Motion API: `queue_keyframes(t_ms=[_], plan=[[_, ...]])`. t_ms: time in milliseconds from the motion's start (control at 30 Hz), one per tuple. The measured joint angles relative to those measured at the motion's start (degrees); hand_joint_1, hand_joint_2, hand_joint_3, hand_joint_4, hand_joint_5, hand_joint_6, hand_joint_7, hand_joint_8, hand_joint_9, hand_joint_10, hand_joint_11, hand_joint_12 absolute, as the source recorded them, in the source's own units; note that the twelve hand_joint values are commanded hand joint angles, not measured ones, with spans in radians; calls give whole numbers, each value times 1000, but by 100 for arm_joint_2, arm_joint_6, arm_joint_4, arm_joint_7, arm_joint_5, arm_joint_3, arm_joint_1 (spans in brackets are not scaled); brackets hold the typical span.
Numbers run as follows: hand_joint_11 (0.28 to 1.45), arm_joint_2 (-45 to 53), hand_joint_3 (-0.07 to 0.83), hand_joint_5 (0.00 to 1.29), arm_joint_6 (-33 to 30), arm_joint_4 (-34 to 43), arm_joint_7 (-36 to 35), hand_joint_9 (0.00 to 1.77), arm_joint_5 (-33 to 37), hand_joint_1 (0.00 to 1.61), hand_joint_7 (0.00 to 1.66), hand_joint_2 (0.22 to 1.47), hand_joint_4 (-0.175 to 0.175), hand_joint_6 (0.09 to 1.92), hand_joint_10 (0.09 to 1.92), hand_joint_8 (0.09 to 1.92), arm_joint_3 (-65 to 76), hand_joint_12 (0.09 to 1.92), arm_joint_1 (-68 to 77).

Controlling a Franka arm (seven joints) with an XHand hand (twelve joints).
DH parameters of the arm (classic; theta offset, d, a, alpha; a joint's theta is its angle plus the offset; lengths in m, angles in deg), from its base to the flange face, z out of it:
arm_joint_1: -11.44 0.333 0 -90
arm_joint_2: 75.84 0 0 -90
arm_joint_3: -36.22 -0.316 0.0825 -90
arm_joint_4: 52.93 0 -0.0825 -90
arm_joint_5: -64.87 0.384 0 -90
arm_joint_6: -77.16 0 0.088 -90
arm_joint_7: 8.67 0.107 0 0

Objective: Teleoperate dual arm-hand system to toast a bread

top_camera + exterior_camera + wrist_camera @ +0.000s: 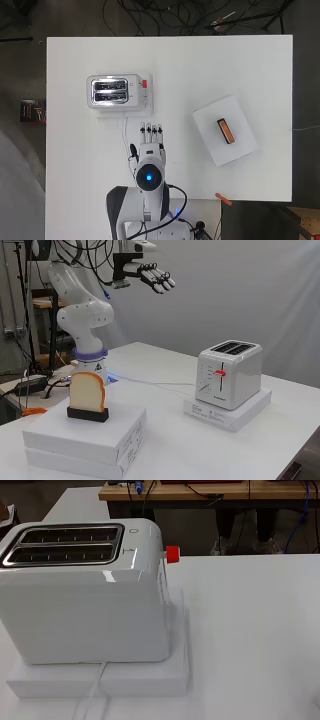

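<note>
A white two-slot toaster [114, 91] with a red lever [144, 83] stands on a flat white box at the table's left middle; both slots look empty. It is also in the side view, toaster [228, 374], and fills the wrist view, toaster [82, 590]. A slice of bread [87, 391] stands upright in a black holder on stacked white boxes, seen edge-on from overhead as bread [226, 130] at the right. My hand [151, 137] hovers high above the table near the toaster's front side, open with straight fingers, holding nothing, hand [156, 277].
The toaster's white cord [124, 131] runs along the table toward the arm's base. The white boxes [240, 145] under the bread sit near the right edge. A small orange object [224, 198] lies at the table's near edge.
</note>
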Motion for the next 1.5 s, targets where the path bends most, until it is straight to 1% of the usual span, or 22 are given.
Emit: queue_keyframes(t_ms=[100,167,233,300,400,467,567,667,700,800,900,967,1067,1200,1300,1333,1400,1500], plan=[[507,-186,9,282,1,-376,227,547,200,312,405,1276,-101,87,87,87,-76,87,7],[480,-182,4,286,53,-515,429,504,231,258,365,1270,-97,87,87,87,-81,87,-12],[463,-91,0,308,172,-464,686,473,174,206,340,1260,-81,87,87,87,-7,87,-75],[456,18,-2,343,336,-309,1025,457,-5,195,333,1254,-56,87,87,87,106,87,-167],[522,79,-4,425,591,-130,1347,656,-391,190,512,1242,-33,87,87,87,405,87,-312],[526,137,-11,440,824,-38,1357,692,-687,160,547,1179,-29,87,87,87,550,87,-399],[478,367,-11,439,1249,387,1251,661,-960,150,537,1125,-12,87,87,87,861,87,-503],[457,544,-4,533,1574,891,1169,653,-1025,146,571,1117,37,87,87,87,1167,87,-601],[454,552,-1,553,1619,1001,1142,662,-1099,147,588,1120,48,87,87,87,1244,87,-630],[452,600,4,570,1708,1125,1065,677,-1298,149,601,1130,59,87,87,87,1496,87,-691],[450,776,3,559,1752,1289,874,680,-1466,148,588,1129,60,87,87,87,1787,87,-727],[452,1029,2,548,1862,1534,625,676,-1502,163,573,1128,69,87,87,87,2054,87,-729],[463,1802,-1,527,2067,2119,92,682,-1532,179,568,1124,76,87,87,87,2513,87,-748],[478,2999,-1,515,2314,2973,-838,699,-1465,169,573,1121,67,87,87,87,3068,87,-831],[503,3581,1,516,2407,3430,-1563,734,-1405,138,584,1126,59,87,87,87,3354,87,-862],[515,3656,1,519,2422,3470,-1700,752,-1399,127,593,1127,58,87,87,87,3376,87,-864],[548,3639,1,528,2412,3355,-1746,806,-1407,107,630,1133,61,87,87,87,3314,87,-881],[595,3199,6,537,2311,2743,-1469,876,-1416,69,691,1156,64,87,87,87,2950,87,-936]])
